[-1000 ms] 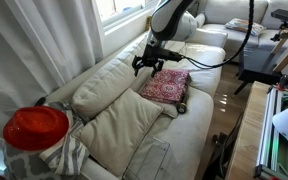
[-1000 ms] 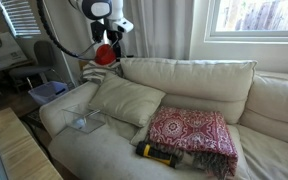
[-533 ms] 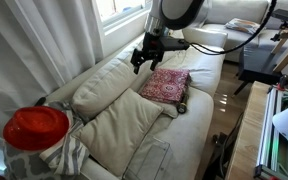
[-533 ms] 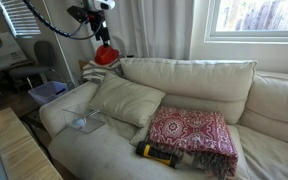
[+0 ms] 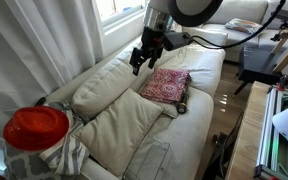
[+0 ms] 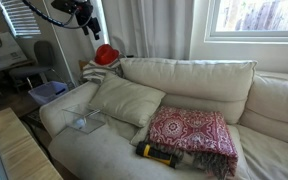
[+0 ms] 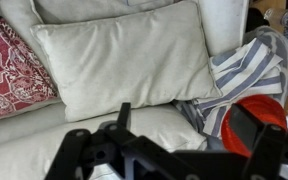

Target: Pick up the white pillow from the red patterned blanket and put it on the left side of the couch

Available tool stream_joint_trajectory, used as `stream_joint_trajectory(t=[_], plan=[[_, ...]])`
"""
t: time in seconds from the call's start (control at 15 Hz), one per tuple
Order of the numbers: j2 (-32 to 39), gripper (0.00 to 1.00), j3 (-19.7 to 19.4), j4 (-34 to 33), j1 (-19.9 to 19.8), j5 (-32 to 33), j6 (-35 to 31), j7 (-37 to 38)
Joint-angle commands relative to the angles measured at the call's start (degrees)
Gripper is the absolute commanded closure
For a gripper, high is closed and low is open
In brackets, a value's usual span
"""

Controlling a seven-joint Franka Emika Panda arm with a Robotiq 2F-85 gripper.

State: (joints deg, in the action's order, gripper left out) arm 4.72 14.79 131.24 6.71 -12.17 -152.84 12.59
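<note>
The white pillow (image 6: 129, 100) lies on the couch (image 6: 199, 75) at its left end, leaning on the back cushion. It also shows in an exterior view (image 5: 124, 125) and in the wrist view (image 7: 124, 60). The red patterned blanket (image 6: 189, 135) lies bare on the seat beside the pillow; it shows in both exterior views (image 5: 166, 85) and at the wrist view's left edge (image 7: 9, 65). My gripper (image 5: 141, 60) hangs open and empty in the air above the couch back. It is high up in an exterior view (image 6: 84, 15), and its dark fingers (image 7: 194, 145) fill the bottom of the wrist view.
A grey-white striped cloth (image 7: 239, 70) and a shiny red round object (image 7: 259, 120) sit on the couch arm next to the pillow. A yellow-black object (image 6: 159, 153) lies in front of the blanket. A clear container (image 6: 84, 122) rests on the seat. A wooden table (image 5: 249, 140) stands before the couch.
My gripper has risen and drawn away from the blanket, up toward the couch back and the arm end. It stays open and empty. Pillow and blanket have not moved.
</note>
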Motion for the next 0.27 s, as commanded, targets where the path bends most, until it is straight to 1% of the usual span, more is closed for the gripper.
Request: stream_joint_trajectory(t=[0.0,0.2], plan=[[-0.08,0.0,-1.63,-0.03,1.48,-0.26,0.19,-0.3],[-0.08,0.0,-1.77,0.05,1.45,-0.24,0.19,-0.42]])
